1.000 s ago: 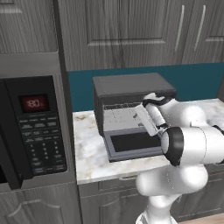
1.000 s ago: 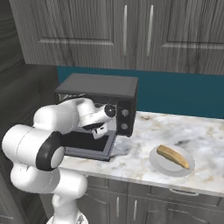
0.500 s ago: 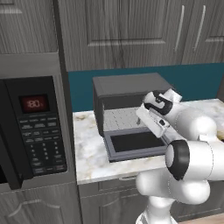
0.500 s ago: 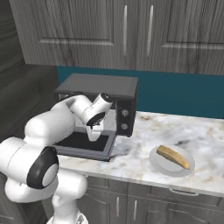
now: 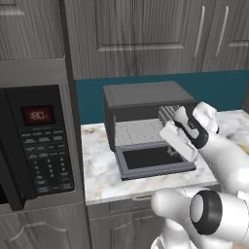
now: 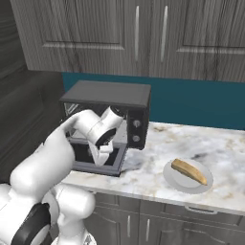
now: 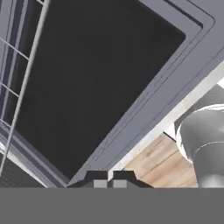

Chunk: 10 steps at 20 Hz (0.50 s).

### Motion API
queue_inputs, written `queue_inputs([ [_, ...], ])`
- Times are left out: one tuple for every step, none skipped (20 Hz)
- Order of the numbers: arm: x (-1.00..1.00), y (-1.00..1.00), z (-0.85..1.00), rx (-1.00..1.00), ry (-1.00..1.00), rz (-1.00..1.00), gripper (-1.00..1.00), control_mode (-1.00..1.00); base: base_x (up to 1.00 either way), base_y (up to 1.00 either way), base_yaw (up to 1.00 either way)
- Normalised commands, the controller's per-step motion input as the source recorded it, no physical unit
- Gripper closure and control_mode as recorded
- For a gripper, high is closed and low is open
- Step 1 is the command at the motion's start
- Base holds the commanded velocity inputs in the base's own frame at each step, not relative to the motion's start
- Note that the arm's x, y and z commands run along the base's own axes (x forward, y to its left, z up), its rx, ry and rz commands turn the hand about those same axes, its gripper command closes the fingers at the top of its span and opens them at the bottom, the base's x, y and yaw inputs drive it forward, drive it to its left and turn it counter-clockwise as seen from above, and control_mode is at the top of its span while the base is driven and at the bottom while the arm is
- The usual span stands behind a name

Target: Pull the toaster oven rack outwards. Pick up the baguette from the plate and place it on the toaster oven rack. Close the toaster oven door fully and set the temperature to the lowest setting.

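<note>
The toaster oven point(image 5: 146, 97) point(image 6: 107, 95) stands on the marble counter with its toaster oven door point(image 5: 153, 160) point(image 6: 115, 160) point(image 7: 96, 74) folded down flat. The toaster oven rack point(image 5: 138, 131) point(image 7: 22, 87) lies in the cavity, its front wire close to the door hinge. My gripper point(image 5: 171, 151) point(image 6: 102, 161) point(image 7: 110, 177) points down over the right part of the open door. Its fingertips are pressed together, shut on nothing. The baguette point(image 6: 189, 171) lies on the white plate point(image 6: 174, 181), to the right of the oven.
A large black microwave point(image 5: 34, 146) with a red display stands left of the oven. Grey cabinets hang above. The oven's two knobs point(image 6: 136, 130) sit on its right panel. Bare marble counter point(image 6: 153, 143) lies between oven and plate, with the counter's front edge just below the door.
The jaws have gone from partly open to shut. The hand has swung from the cavity's front down over the open door, now pointing at the glass.
</note>
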Motion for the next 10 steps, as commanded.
queue_inputs([
  [-1.00,-0.09,0.74,0.00,0.00,0.00,1.00,-1.00,0.00,0.00,0.00],
  [-1.00,-0.08,0.87,0.00,0.00,0.00,1.00,-1.00,0.00,0.00,0.00],
  [-1.00,-0.13,1.00,0.00,0.00,0.00,1.00,-1.00,0.00,0.00,0.00],
  [-1.00,-0.19,1.00,0.00,0.00,0.00,1.00,-1.00,0.00,0.00,0.00],
  [-1.00,-0.23,1.00,0.00,0.00,0.00,1.00,-1.00,0.00,0.00,0.00],
  [-0.99,-0.34,1.00,0.00,0.00,0.00,1.00,-1.00,0.00,0.00,0.00],
  [-0.97,-0.59,1.00,0.00,0.08,0.00,1.00,-1.00,0.00,0.00,0.00],
  [-0.72,-0.81,0.83,-0.15,0.23,0.00,1.00,-1.00,0.00,0.00,0.00],
  [-0.76,-0.96,0.62,-0.27,0.23,-0.01,1.00,-1.00,0.00,0.00,0.00],
  [-0.71,-1.00,0.41,-0.35,0.17,-0.01,1.00,-1.00,0.00,0.00,0.00],
])
